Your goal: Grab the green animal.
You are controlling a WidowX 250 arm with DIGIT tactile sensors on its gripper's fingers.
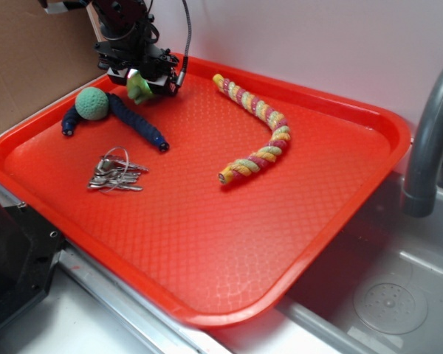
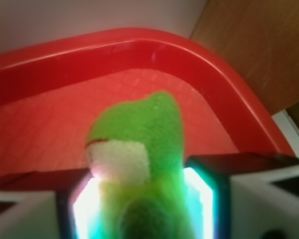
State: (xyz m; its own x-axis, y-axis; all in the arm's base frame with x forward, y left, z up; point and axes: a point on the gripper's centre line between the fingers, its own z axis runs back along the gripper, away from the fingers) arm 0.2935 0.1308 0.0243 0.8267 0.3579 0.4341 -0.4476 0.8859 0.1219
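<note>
We judge the grab itself still under way and the lift yet to come. On the counter (image 1: 399, 310) a red tray (image 1: 207, 243) carries everything, and at its far left corner the claw (image 1: 142, 80) is closing on the green animal (image 1: 139, 86), the toy between the two pads in the wrist view with its top poking out beyond them. Whether the claw hangs clear of the tray or brushes it, we cannot tell. The next move, as we see it, calls for finishing the close on the animal, then a straight rise with the grip kept firm, clear of the tray rim and the teal ball (image 1: 93, 103) just beside it. The animal is fuzzy yellow-green plush with a pale patch (image 2: 120, 160) edged in red.
</note>
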